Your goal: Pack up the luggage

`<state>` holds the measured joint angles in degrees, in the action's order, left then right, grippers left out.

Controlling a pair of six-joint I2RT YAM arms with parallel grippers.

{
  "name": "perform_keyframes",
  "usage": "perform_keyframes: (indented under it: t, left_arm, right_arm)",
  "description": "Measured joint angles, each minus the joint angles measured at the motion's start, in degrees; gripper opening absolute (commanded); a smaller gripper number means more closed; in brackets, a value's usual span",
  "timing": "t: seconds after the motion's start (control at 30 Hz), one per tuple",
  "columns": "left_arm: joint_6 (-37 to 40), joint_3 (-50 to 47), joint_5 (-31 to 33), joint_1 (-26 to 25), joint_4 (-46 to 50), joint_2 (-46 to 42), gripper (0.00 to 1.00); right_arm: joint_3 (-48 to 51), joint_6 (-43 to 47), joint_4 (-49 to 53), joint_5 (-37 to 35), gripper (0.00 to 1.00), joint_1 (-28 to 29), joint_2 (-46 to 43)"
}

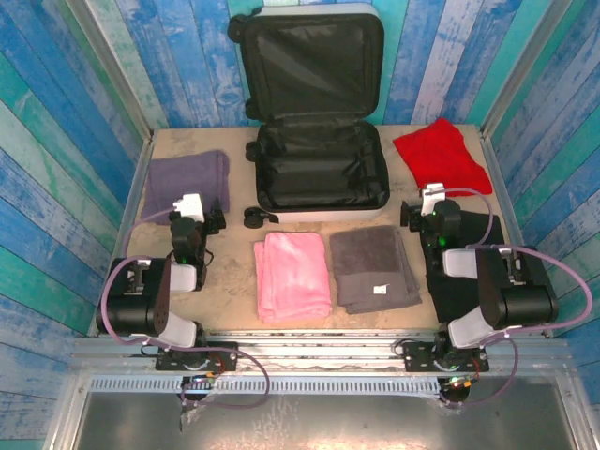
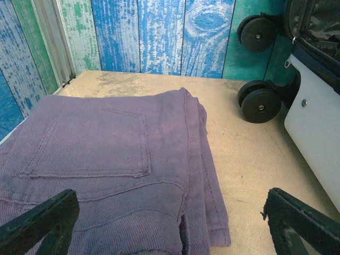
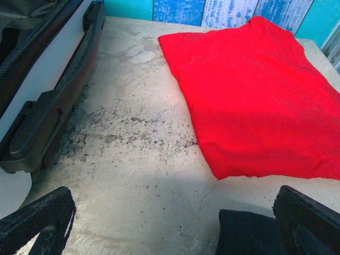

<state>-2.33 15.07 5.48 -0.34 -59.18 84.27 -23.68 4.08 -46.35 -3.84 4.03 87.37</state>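
Note:
The luggage (image 1: 319, 169), a white hard-shell suitcase with black lining, lies open at the table's back centre, lid up against the wall. Its wheels (image 2: 260, 101) and white shell (image 2: 319, 138) show at the right of the left wrist view; its side handle (image 3: 37, 127) lies at the left of the right wrist view. My left gripper (image 2: 170, 234) hovers open over folded purple jeans (image 2: 106, 164), with nothing between its fingers. My right gripper (image 3: 175, 228) is open above bare table, between the suitcase and a folded red cloth (image 3: 255, 95). A black cloth corner (image 3: 244, 234) lies below it.
A folded pink towel (image 1: 292, 274) and a folded grey towel (image 1: 373, 267) lie in front of the suitcase. One of the suitcase's black wheels is at its front left corner. Painted plank walls (image 1: 94, 94) enclose the table on three sides.

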Motion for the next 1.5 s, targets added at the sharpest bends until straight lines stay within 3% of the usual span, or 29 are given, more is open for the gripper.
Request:
perform_keyframes:
  t: [1.5]
  left_arm:
    - [0.39,0.00,2.29,-1.44,0.00,0.00,0.93]
  right_arm:
    - [0.00,0.00,-0.13,0.20,1.00,-0.04,0.00]
